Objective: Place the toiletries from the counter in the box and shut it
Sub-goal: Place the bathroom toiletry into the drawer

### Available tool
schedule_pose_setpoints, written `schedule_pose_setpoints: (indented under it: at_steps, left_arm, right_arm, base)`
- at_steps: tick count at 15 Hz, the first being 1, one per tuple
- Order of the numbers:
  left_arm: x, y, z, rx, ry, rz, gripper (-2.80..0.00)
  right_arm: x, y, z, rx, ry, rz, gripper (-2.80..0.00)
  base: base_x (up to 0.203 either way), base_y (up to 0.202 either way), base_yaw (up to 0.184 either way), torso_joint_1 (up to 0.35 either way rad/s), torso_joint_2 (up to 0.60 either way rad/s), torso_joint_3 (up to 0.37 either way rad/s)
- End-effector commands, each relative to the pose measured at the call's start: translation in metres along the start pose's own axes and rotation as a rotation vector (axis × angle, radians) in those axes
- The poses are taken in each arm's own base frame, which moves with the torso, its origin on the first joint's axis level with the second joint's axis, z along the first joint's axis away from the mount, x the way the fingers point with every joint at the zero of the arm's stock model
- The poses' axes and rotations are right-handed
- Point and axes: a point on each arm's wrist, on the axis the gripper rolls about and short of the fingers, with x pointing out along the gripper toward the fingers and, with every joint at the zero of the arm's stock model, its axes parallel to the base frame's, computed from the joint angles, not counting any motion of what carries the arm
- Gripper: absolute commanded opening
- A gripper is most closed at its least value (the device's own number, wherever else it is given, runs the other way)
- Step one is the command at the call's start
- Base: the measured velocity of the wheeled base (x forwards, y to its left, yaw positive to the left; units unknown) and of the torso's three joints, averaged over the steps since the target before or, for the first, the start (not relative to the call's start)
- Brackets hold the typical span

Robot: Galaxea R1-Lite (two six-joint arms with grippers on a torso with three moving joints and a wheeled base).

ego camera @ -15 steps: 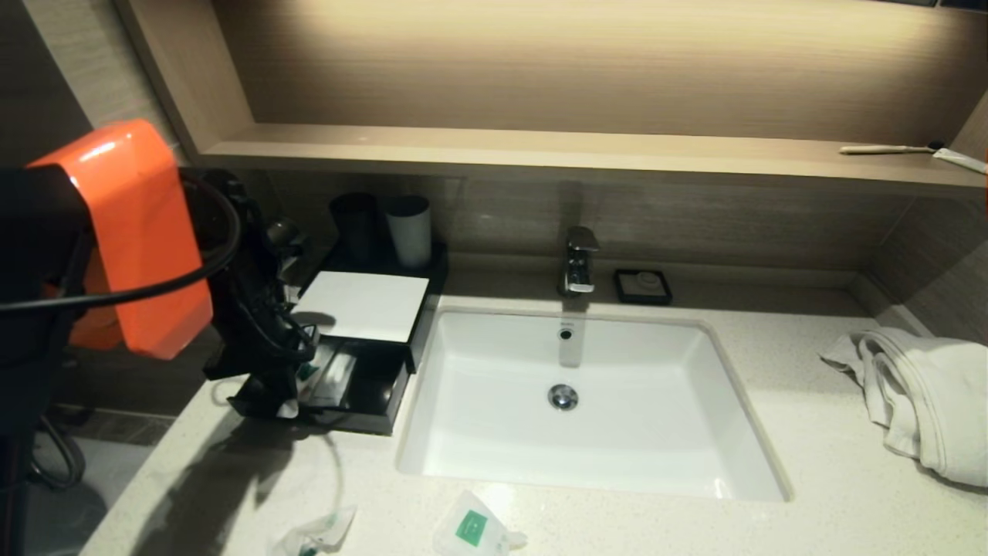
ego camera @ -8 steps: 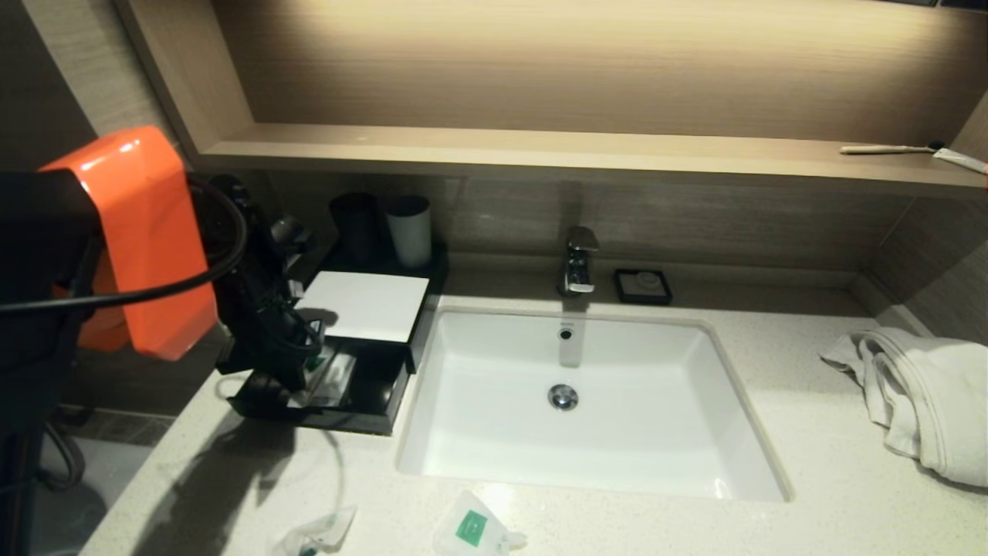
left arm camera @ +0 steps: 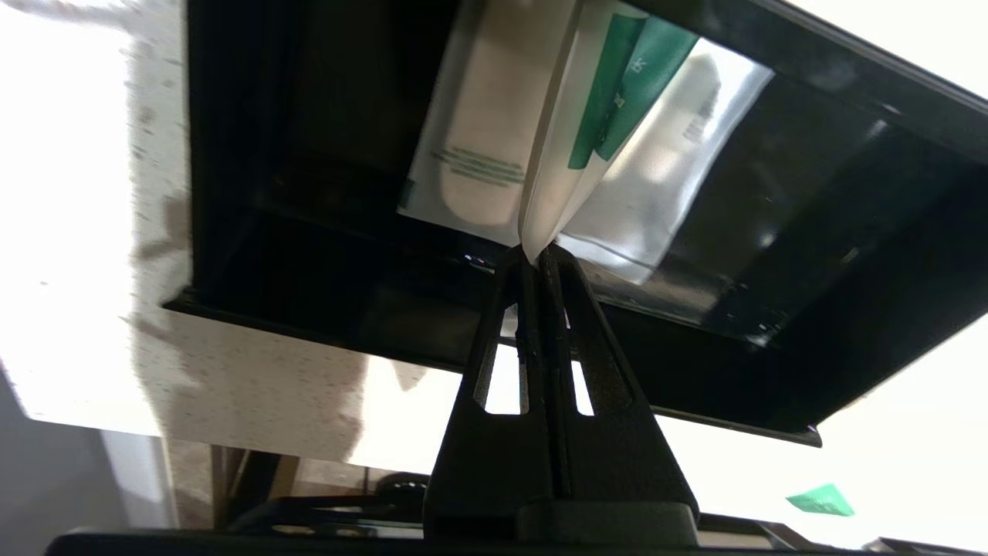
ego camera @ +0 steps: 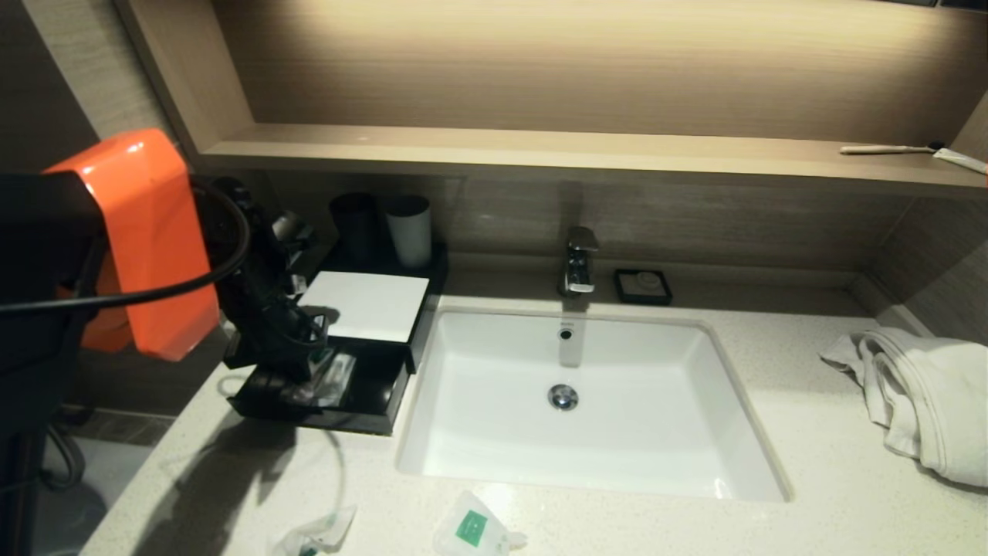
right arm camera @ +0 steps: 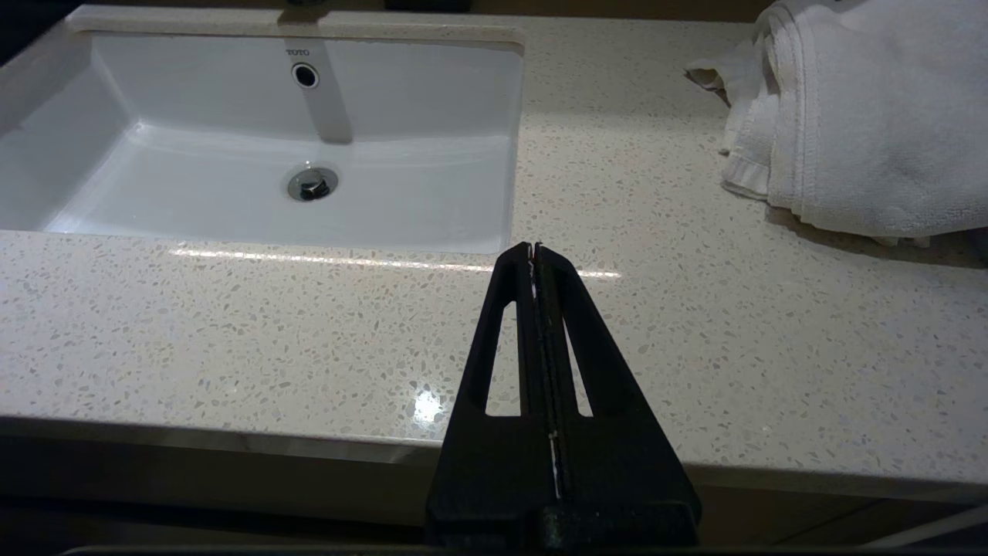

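One packet (left arm camera: 556, 177) hangs pinched in the left claw (left arm camera: 538, 251), inside the box (left arm camera: 231, 255)

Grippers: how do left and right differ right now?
The left gripper is shut on a packet and sits at the black box; the right gripper is shut on nothing. The left is over the box's open tray; the right hangs above bare counter near the sink. Both have their fingers closed.
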Motion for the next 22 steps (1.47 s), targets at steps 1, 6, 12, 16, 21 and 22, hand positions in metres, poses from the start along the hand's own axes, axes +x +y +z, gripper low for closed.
schedule_pose_setpoints:
  at_steps: [1, 6, 12, 16, 21, 22]
  left_arm:
    - [0.001, 0.001, 0.0, 0.003, 0.003, 0.012, -2.8]
    - [0.005, 0.005, 0.002, 0.022, -0.003, 0.065, -2.8]
    - [0.005, 0.004, 0.003, 0.021, -0.011, 0.064, 0.0]
    - [-0.002, 0.004, 0.001, 0.016, -0.029, 0.057, 0.0]
    - [-0.043, -0.002, -0.012, 0.039, -0.128, 0.014, 0.0]
    - [-0.055, -0.007, -0.017, 0.054, -0.157, 0.003, 0.0]
  right_arm:
    - [0.0, 0.0, 0.0, 0.0, 0.0, 0.0, -2.8]
    - [0.0, 0.0, 0.0, 0.0, 0.0, 0.0, -2.8]
    - [0.0, 0.0, 0.0, 0.0, 0.0, 0.0, -2.8]
    - [0.0, 0.0, 0.0, 0.0, 0.0, 0.0, -2.8]
    - [0.0, 0.0, 0.0, 0.0, 0.0, 0.0, -2.8]
    - [0.0, 0.0, 0.0, 0.0, 0.0, 0.0, -2.8]
  base:
    - [0.0, 0.0, 0.0, 0.0, 0.0, 0.0]
    - [0.0, 0.0, 0.0, 0.0, 0.0, 0.0]
    - [0.0, 0.0, 0.0, 0.0, 0.0, 0.0]
    - [0.0, 0.0, 0.0, 0.0, 0.0, 0.0]
    - [0.0, 0.0, 0.0, 0.0, 0.0, 0.0]
    - [0.0, 0.0, 0.0, 0.0, 0.0, 0.0]
